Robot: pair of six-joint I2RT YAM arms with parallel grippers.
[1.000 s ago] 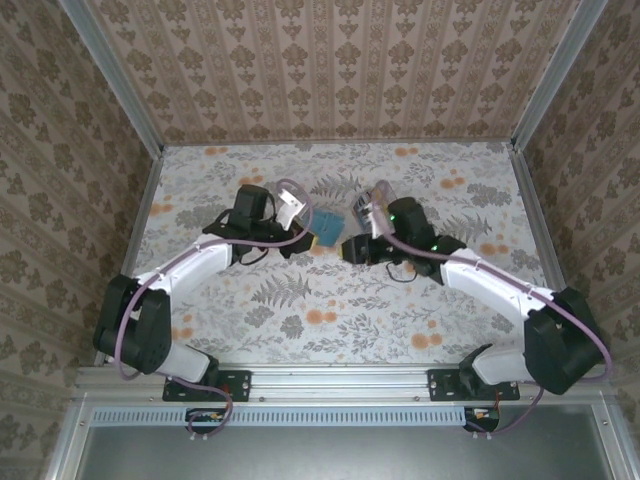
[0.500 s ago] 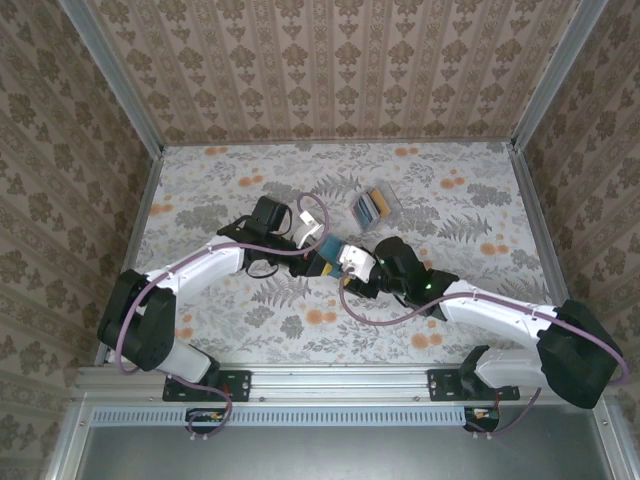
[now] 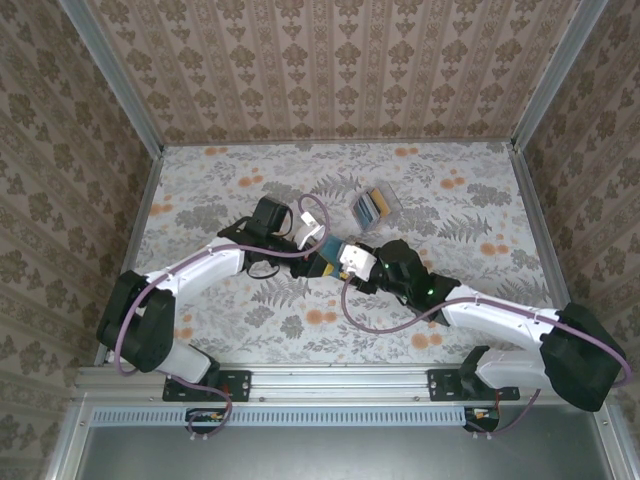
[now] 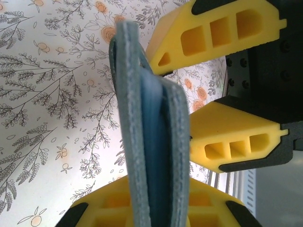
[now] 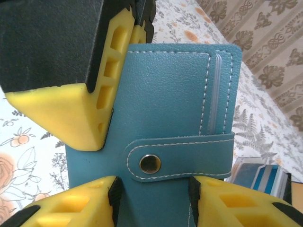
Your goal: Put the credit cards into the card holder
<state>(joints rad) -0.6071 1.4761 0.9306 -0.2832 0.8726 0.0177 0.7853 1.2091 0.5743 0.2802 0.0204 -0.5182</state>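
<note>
Card holder (image 5: pixel 175 94), strap (image 5: pixel 189 146) snapped shut, stands on edge, pinched between the jaws of the left gripper (image 4: pixel 156 203). Right gripper (image 5: pixel 152 189): jaws spread, fingertips at the strap face. Credit cards (image 3: pixel 372 206) lie on the table (image 3: pixel 480 200), well apart from both jaw sets.

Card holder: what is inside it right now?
The card holder is folded shut, strap snapped across, so its inside is hidden. The credit cards lie outside it on the table.
</note>
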